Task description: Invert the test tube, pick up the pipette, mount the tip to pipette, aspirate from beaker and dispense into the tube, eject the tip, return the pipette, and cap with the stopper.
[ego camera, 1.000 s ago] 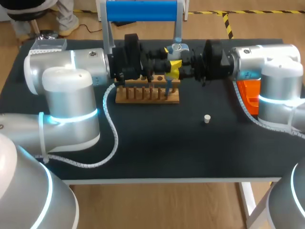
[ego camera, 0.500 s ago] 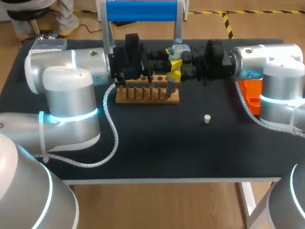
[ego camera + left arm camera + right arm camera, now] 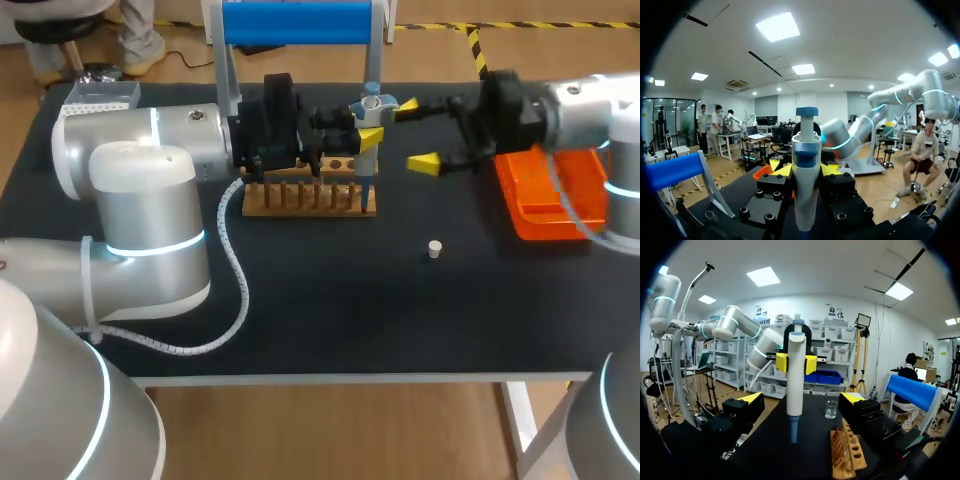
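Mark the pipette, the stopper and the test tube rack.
pipette [image 3: 794, 375]: right wrist view, middle of its white barrel.
stopper [image 3: 434, 249]: head view, its top face.
test tube rack [image 3: 300, 206]: head view, front wall of the wooden base.

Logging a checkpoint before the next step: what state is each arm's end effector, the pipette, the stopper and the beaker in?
left end effector: shut on the pipette.
right end effector: open, empty, apart from the pipette.
pipette: held upright above the rack.
stopper: loose on the table.
beaker: upright on the table.
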Controlling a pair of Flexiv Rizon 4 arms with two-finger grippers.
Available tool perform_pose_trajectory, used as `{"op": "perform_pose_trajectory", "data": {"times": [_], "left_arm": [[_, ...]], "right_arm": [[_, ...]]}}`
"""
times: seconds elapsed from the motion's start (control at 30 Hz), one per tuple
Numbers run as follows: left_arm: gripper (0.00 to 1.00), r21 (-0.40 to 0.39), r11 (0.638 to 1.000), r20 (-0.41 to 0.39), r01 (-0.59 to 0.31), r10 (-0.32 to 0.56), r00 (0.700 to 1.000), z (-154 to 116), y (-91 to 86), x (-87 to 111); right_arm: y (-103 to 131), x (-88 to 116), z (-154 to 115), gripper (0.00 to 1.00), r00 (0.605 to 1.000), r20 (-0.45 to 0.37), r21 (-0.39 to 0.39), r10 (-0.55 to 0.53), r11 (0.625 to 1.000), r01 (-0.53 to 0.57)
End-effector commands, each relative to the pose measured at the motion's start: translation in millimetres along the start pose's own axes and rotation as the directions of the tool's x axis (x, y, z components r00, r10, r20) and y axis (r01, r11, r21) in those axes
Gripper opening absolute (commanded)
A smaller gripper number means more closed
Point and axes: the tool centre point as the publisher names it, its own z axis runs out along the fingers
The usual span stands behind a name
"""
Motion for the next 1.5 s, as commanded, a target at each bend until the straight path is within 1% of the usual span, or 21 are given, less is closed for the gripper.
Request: {"op": "perform_pose_trajectory", "data": {"times": [0.03, 0.23, 0.4, 0.5, 0.63, 0.93, 1.07, 1.27, 1.4, 1.5], "left_arm": [[0.0, 0.003, 1.0, 0.005, -0.001, 0.001, 1.0, 1.0, 0.5, 1.0], [0.0, 0.003, 1.0, 0.005, -0.001, 0.001, 1.0, 1.0, 0.5, 1.0], [0.0, 0.003, 1.0, 0.005, -0.001, 0.001, 1.0, 1.0, 0.5, 1.0], [0.0, 0.003, 1.0, 0.005, -0.001, 0.001, 1.0, 1.0, 0.5, 1.0], [0.0, 0.003, 1.0, 0.005, -0.001, 0.001, 1.0, 1.0, 0.5, 1.0], [0.0, 0.003, 1.0, 0.005, -0.001, 0.001, 1.0, 1.0, 0.5, 1.0], [0.0, 0.003, 1.0, 0.005, -0.001, 0.001, 1.0, 1.0, 0.5, 1.0], [0.0, 0.003, 1.0, 0.005, -0.001, 0.001, 1.0, 1.0, 0.5, 1.0], [0.0, 0.003, 1.0, 0.005, -0.001, 0.001, 1.0, 1.0, 0.5, 1.0], [0.0, 0.003, 1.0, 0.005, -0.001, 0.001, 1.0, 1.0, 0.5, 1.0]], "right_arm": [[5.3, -0.5, -39.2, 1.0, 1.0, -0.008, 0.028, 0.009, 1.0, -0.009], [5.2, -14.1, -60.9, 1.0, 0.999, 0.038, 0.078, 0.005, 0.997, -0.008], [-1.7, -38.0, -68.9, 1.0, 0.993, 0.117, 0.122, 0.02, 0.992, -0.035], [-6.1, -58.9, -67.1, 1.0, 0.988, 0.148, 0.137, 0.031, 0.989, -0.051], [-9.0, -92.0, -60.3, 1.0, 0.979, 0.199, 0.158, 0.044, 0.985, -0.077], [-5.1, -170.4, -34.7, 1.0, 0.954, 0.296, 0.192, 0.046, 0.976, -0.106], [-7.2, -198.1, -23.7, 1.0, 0.948, 0.315, 0.203, 0.042, 0.973, -0.111], [-15.3, -226.2, -11.1, 1.0, 0.941, 0.336, 0.225, 0.037, 0.967, -0.118], [-16.4, -235.1, -6.9, 1.0, 0.939, 0.343, 0.231, 0.035, 0.966, -0.121], [-13.5, -236.7, -6.2, 1.0, 0.938, 0.347, 0.226, 0.021, 0.968, -0.106]]}}
